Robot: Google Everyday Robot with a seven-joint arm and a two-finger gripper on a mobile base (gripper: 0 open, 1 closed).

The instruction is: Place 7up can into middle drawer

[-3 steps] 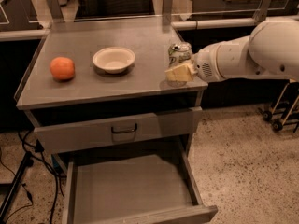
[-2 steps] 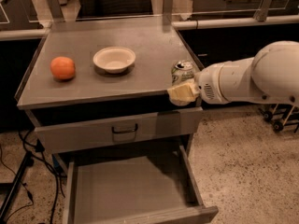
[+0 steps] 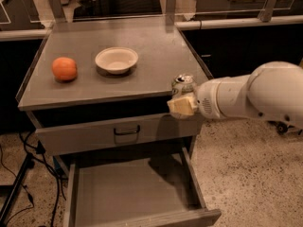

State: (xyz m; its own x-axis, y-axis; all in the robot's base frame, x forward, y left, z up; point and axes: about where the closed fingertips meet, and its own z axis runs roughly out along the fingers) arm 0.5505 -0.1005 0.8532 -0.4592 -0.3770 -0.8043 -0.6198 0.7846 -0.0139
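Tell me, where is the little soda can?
In the camera view, the 7up can is held in the gripper at the front right corner of the table, above the open middle drawer.

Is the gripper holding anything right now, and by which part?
Yes, the gripper, at the front right corner of the cabinet top, holds the 7up can by its lower body.

Speckled floor (image 3: 251, 174) beneath grey metal cabinet (image 3: 156, 65)
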